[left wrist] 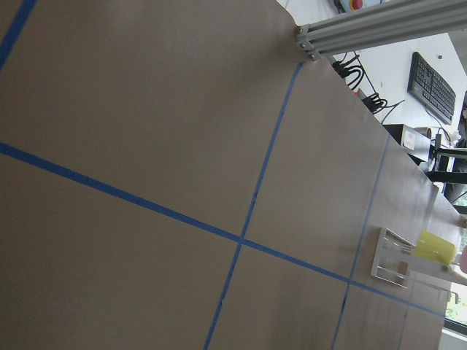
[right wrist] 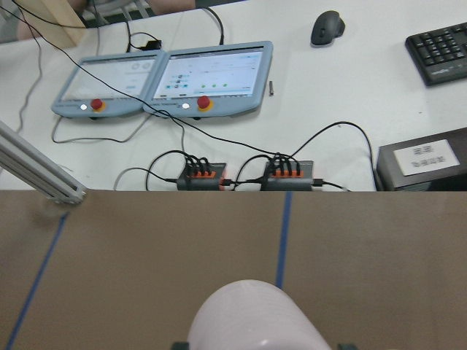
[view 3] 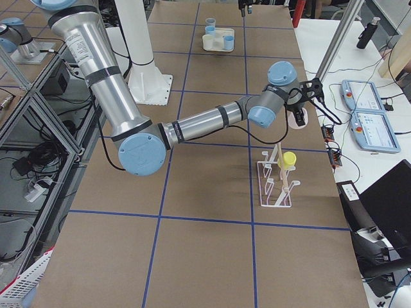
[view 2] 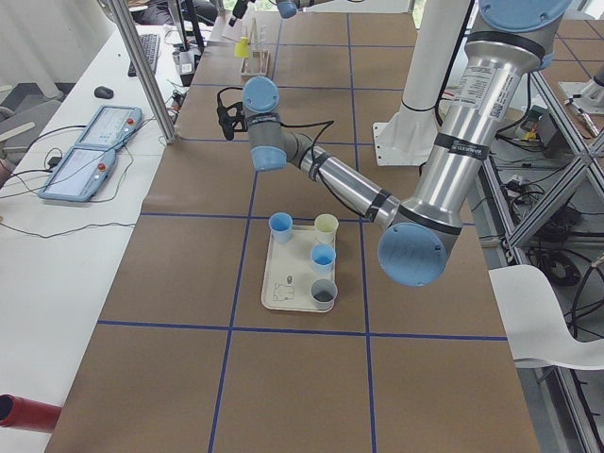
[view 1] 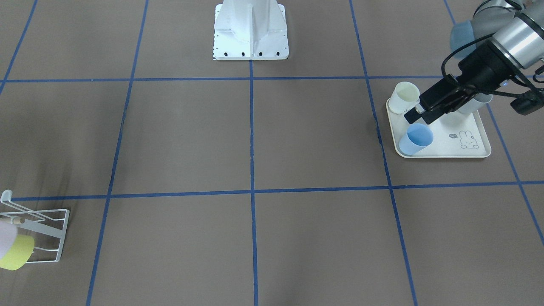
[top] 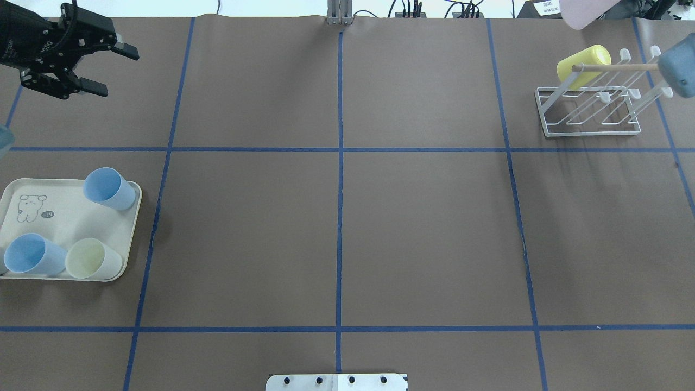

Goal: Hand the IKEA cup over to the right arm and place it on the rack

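Observation:
My right gripper (view 3: 302, 109) is shut on a pale pink cup (right wrist: 255, 317) and holds it in the air at the table's far side, just beyond the rack. The cup also shows in the overhead view (top: 583, 12). The white wire rack (top: 592, 111) stands at the far right and carries a yellow cup (top: 583, 65) on one rod. My left gripper (top: 113, 71) is open and empty, raised above the table's far left, past the tray.
A cream rabbit-print tray (top: 54, 217) at the left holds two blue cups (top: 108, 188) (top: 32, 255) and a pale green cup (top: 92, 259); the exterior left view shows a grey cup (view 2: 324, 294) too. Control pendants (right wrist: 160, 76) and cables lie beyond the table edge.

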Controlling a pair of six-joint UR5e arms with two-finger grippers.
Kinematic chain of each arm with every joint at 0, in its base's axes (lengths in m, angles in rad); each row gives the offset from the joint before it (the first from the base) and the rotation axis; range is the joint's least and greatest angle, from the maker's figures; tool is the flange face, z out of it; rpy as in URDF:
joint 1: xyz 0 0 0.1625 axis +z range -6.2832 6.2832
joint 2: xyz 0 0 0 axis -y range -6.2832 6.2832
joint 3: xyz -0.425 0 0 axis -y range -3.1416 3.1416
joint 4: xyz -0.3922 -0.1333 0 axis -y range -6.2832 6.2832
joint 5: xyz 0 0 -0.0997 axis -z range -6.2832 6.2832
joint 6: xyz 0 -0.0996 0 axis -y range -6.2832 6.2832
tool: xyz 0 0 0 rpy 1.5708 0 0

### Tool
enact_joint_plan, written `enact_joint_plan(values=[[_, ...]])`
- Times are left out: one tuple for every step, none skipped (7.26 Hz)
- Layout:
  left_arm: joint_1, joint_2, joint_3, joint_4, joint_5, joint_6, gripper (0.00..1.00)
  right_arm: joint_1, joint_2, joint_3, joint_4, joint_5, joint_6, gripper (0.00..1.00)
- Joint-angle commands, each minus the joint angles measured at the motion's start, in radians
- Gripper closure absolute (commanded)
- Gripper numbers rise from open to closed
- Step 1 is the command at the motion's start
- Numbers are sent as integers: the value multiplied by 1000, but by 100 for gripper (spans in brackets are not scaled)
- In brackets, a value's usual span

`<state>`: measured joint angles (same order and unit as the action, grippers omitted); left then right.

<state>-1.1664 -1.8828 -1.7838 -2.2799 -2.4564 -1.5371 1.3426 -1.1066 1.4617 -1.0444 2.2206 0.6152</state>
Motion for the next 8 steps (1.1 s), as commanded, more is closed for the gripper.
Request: enact_joint_plan(values=[[-18, 39, -3, 77, 25, 154, 0, 64, 48, -65, -329, -10, -373, 83], [-16, 45, -5, 123, 51, 207, 0, 75, 51, -125, -332, -4, -396, 83], [-12, 45, -8, 140, 63, 231, 0, 75, 57, -186, -330, 2, -391, 83], [-12, 45, -12, 140, 72, 232, 0, 72, 60, -223, -330, 10, -388, 83], [-10, 47, -15, 140, 73, 232, 0, 64, 63, -247, -329, 22, -388, 83], [-9, 47, -17, 140, 74, 232, 0, 63, 79, -254, -330, 24, -387, 83], [-9, 47, -19, 140, 74, 232, 0, 63, 97, -273, -330, 25, -384, 83], [-9, 53, -26, 142, 74, 232, 0, 60, 99, -290, -327, 28, -385, 83]])
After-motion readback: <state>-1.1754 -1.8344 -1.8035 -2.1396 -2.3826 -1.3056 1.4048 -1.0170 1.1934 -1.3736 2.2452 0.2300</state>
